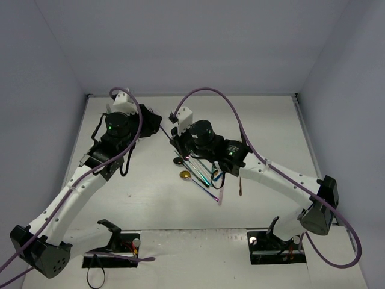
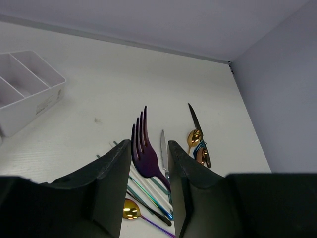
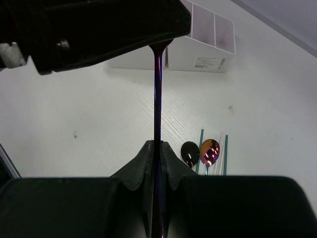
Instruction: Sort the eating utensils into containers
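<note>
A purple fork point(image 2: 146, 158) hangs in the air between both grippers. My right gripper point(image 3: 157, 145) is shut on its thin handle point(image 3: 157, 99), which runs up to the left gripper's dark body. My left gripper point(image 2: 148, 144) has its jaws drawn in on either side of the fork's head, with the tines poking out past them. In the top view the two grippers point(image 1: 157, 123) point(image 1: 175, 131) meet above the table's middle. The white containers point(image 2: 29, 94) point(image 3: 198, 59) stand apart at the back. More utensils point(image 1: 198, 171) lie in a loose pile below.
On the table lie a gold spoon point(image 2: 131, 210), a silver knife point(image 2: 163, 146), a black knife point(image 2: 194, 119), another gold spoon point(image 2: 194, 138), a black spoon point(image 3: 190, 152), an iridescent spoon point(image 3: 210, 151) and teal sticks point(image 3: 200, 148). Walls enclose the table on three sides.
</note>
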`<state>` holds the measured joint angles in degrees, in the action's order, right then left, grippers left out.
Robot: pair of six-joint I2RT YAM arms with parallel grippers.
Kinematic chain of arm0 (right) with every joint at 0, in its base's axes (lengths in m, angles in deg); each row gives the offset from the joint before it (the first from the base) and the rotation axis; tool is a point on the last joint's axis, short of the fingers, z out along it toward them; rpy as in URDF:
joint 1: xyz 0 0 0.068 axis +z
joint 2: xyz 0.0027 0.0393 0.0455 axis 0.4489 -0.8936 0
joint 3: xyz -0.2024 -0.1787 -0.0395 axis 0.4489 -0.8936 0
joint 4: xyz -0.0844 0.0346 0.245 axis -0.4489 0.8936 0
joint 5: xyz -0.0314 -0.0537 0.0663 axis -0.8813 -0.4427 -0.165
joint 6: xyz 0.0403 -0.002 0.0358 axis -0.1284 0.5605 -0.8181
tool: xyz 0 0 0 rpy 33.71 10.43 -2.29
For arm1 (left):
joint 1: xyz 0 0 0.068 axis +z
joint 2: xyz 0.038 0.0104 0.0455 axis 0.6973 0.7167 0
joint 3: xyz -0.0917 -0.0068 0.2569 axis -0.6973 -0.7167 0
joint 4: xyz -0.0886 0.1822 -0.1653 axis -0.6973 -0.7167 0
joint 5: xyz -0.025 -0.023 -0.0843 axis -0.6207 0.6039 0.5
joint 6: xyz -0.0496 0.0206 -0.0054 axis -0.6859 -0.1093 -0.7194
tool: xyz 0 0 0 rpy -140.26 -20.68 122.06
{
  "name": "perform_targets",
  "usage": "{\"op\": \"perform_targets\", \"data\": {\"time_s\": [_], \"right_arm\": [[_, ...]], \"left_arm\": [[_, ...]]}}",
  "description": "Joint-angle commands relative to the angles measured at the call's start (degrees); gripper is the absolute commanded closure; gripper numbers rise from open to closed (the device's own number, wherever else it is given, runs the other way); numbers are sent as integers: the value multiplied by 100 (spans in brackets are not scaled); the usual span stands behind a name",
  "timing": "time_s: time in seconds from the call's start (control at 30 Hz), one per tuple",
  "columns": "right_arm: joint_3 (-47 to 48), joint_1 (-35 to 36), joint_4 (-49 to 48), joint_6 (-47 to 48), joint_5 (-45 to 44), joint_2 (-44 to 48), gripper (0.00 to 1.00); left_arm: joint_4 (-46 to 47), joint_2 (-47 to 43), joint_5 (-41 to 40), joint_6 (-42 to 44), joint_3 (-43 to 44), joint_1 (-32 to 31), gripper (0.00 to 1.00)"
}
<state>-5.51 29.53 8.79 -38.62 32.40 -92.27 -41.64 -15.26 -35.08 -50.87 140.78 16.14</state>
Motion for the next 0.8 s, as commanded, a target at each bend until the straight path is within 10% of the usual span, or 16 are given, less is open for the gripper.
{"op": "perform_targets", "data": {"time_s": [0.0, 0.27, 0.57, 0.77], "right_arm": [[16, 40, -626, -99, 38, 246, 100], [-38, 32, -674, -108, 67, 238, 99], [-293, -4, -665, -2, -362, 369, 29], [-818, -265, -656, 86, -792, 677, 18]], "left_arm": [[785, 55, 123, -33, 31, -31, 70], [1118, 33, 126, 214, -114, -40, 94], [997, 102, -155, 988, 44, 488, 100], [1244, 558, 361, 1219, 384, 1887, 100]]}}
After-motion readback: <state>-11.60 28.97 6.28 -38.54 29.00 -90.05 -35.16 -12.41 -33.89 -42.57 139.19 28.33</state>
